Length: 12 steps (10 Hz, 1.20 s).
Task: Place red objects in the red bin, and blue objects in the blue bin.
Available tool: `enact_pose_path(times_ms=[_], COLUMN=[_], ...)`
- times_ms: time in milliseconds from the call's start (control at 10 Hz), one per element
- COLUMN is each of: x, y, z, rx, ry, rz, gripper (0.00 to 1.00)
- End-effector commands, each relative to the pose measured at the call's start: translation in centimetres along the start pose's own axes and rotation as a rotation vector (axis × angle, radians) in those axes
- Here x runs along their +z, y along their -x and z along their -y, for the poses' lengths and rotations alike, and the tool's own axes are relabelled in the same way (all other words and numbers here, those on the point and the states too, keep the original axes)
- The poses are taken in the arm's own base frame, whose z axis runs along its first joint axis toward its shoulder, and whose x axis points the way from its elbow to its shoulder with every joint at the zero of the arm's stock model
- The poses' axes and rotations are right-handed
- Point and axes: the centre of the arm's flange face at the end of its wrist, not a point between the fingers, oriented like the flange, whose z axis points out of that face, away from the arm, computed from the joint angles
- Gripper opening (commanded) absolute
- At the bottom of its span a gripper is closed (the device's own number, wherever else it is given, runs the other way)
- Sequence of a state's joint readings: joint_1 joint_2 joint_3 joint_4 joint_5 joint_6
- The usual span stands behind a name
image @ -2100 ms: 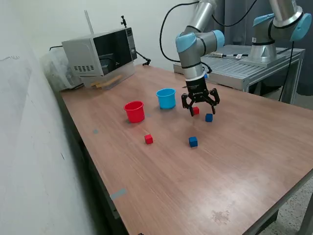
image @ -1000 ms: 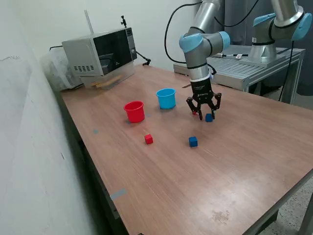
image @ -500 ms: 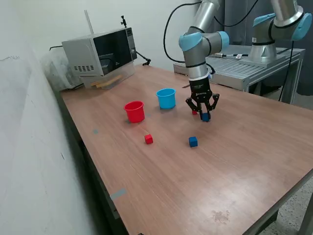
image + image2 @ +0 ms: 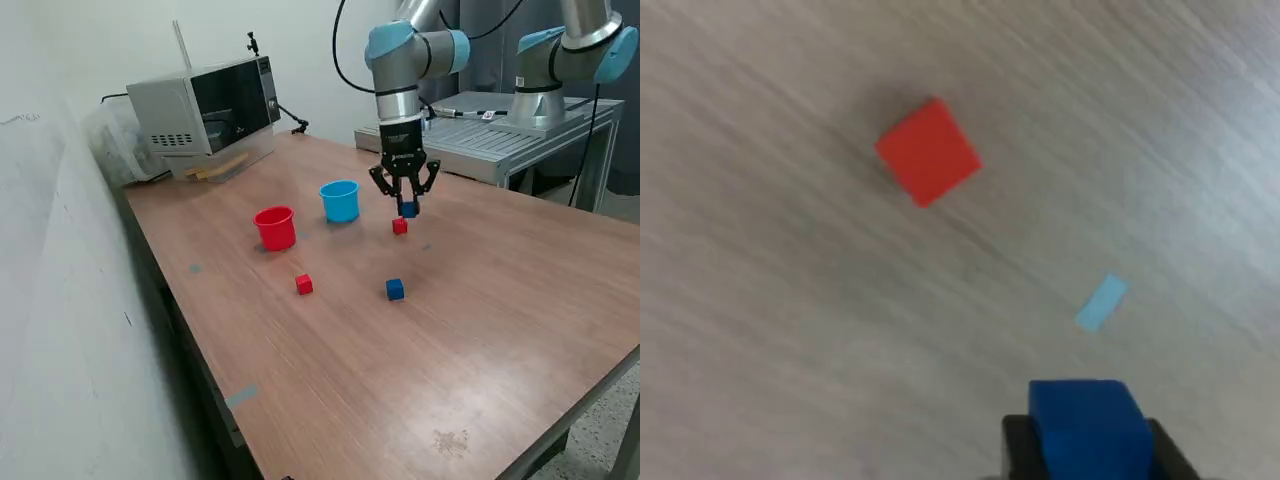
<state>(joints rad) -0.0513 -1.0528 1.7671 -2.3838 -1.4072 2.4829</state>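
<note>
My gripper (image 4: 407,208) is shut on a dark blue cube (image 4: 408,209) and holds it above the table, to the exterior view's right of the light blue cup (image 4: 340,200). The wrist view shows the held blue cube (image 4: 1087,428) between the fingers. A red cube (image 4: 400,226) lies on the table just below the gripper and shows in the wrist view (image 4: 928,151). The red cup (image 4: 275,227) stands to the exterior view's left of the blue cup. Another red cube (image 4: 304,285) and another dark blue cube (image 4: 395,289) lie nearer the front.
A microwave (image 4: 205,105) stands at the back on the exterior view's left. A second robot arm (image 4: 575,50) and a metal platform (image 4: 510,130) are at the back right. A small pale blue tape mark (image 4: 1101,301) is on the wooden table (image 4: 480,330).
The gripper moved from the red cube to the blue cube beside it, shut on it, and has lifted it up and toward the blue cup.
</note>
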Motion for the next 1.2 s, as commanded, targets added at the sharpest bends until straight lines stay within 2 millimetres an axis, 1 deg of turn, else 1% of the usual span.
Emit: enact_pose_path(times_ms=[0, 100, 200, 300, 500, 600, 800, 900, 1000, 1100], x=[-4.1, -4.5, -5.1, -5.4, -5.9, -6.3, -6.6, -6.2, -6.3, -6.2], y=[5.8, 8.0, 10.5, 11.7, 12.7, 13.7, 14.3, 15.2, 17.2, 17.5], z=[2.9, 4.0, 5.4, 6.1, 6.5, 7.1, 7.2, 7.9, 9.7, 10.1], rx=[0.193, 0.289, 0.430, 0.507, 0.624, 0.687, 0.718, 0.734, 0.777, 0.784], ry=[0.021, 0.024, 0.017, 0.007, -0.005, -0.007, -0.003, -0.009, -0.014, -0.015], rz=[0.037, 0.050, 0.086, 0.111, 0.162, 0.188, 0.198, 0.195, 0.197, 0.197], gripper=[0.00, 0.00, 0.00, 0.00, 0.00, 0.00, 0.00, 0.00, 0.00, 0.00])
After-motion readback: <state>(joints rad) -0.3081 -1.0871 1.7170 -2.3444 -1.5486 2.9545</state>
